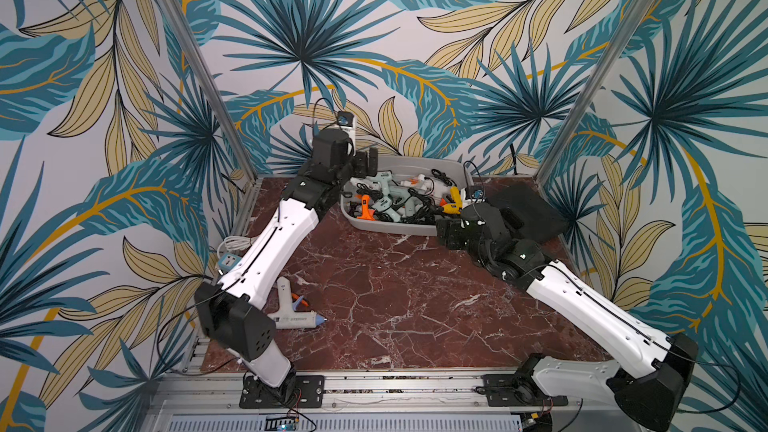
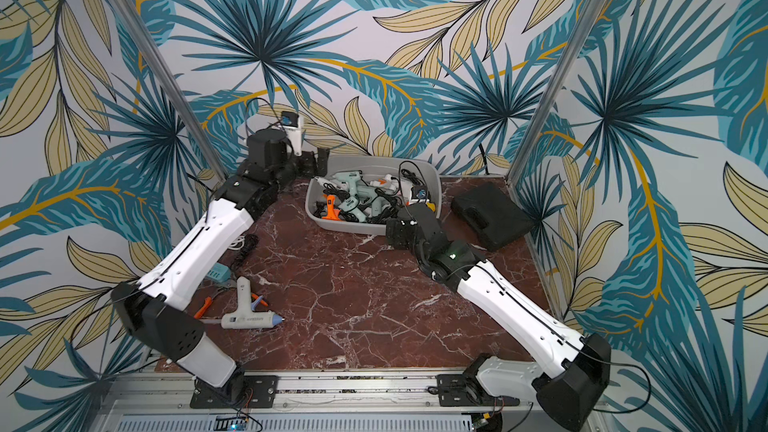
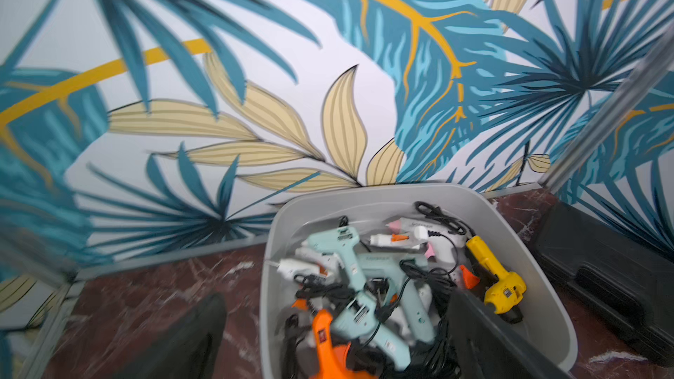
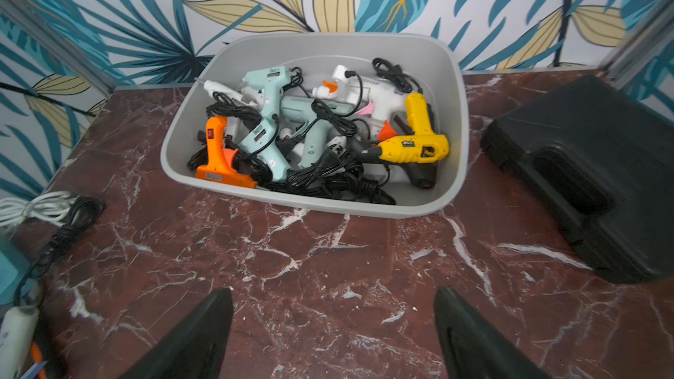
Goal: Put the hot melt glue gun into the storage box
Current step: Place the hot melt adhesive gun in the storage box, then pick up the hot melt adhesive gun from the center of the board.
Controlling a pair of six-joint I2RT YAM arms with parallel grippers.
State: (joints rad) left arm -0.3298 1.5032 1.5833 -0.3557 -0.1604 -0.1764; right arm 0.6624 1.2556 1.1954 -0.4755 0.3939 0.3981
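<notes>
At left, flat on the red marble-patterned bench (image 1: pixel 395 284) beside the left arm's base: a white plastic pistol-shaped hot melt glue gun (image 1: pixel 291 314), well apart from the tub. Probably light, rigid, smooth-shelled. Best taken across the barrel or thick handle, clear of the trigger. Further along, left end effector (image 3: pixel 335 295) spread wide and empty over the left end of the light grey plastic storage box (image 1: pixel 386 227), heaped with other guns. Right end effector (image 4: pixel 333 291) also parted, empty, above bare bench near the tub's front wall. Far right, a flat black case (image 1: pixel 528 209).
</notes>
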